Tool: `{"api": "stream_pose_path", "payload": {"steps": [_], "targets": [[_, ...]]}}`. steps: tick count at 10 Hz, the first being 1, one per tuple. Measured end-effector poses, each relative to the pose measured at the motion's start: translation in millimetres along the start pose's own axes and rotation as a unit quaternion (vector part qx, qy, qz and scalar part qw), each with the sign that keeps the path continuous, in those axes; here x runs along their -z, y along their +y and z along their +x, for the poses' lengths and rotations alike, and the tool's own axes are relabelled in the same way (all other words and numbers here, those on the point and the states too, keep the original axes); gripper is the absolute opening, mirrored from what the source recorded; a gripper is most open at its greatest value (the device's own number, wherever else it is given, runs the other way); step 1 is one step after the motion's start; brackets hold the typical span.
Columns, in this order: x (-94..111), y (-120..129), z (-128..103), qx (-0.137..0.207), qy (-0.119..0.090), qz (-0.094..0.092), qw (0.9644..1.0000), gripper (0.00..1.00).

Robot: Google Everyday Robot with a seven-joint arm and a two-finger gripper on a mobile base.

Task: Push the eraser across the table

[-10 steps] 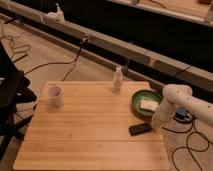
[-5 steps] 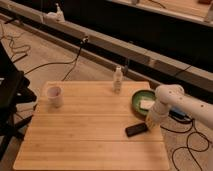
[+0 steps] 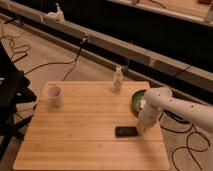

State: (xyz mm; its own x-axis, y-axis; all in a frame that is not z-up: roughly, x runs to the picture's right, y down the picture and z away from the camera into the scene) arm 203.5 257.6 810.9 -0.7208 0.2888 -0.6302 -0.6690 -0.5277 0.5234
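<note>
White arm (image 3: 186, 111) enters from right, bends at elbow, forearm angled down toward desk (image 3: 75, 142). Hand (image 3: 141, 126) low, right beside eraser (image 3: 126, 131), at its right end; how open, cannot tell. Eraser: flat black slab, front-right part of desk.

On the one wooden surface (image 3: 75, 145) there are four things: one black eraser (image 3: 126, 131), one white cup (image 3: 55, 96), one small bottle (image 3: 118, 80) and one green bowl (image 3: 135, 100). One gripper (image 3: 141, 127) sits just beside the eraser, on the bowl's side.
</note>
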Motion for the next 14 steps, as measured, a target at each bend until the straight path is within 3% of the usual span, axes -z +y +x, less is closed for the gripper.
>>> {"api": "stream_pose_path", "payload": {"steps": [2, 5, 8, 10, 14], "targets": [[-10.4, 9.2, 29.6, 0.038, 0.013, 0.015, 0.9991, 0.0], [-13.8, 23.6, 65.7, 0.085, 0.024, 0.02, 0.9959, 0.0], [-17.9, 44.2, 88.1, 0.132, 0.013, 0.022, 0.9909, 0.0], [-19.4, 64.2, 91.0, 0.153, -0.004, 0.013, 0.9881, 0.0], [-8.6, 105.1, 81.1, 0.157, -0.032, -0.022, 0.9868, 0.0]]}}
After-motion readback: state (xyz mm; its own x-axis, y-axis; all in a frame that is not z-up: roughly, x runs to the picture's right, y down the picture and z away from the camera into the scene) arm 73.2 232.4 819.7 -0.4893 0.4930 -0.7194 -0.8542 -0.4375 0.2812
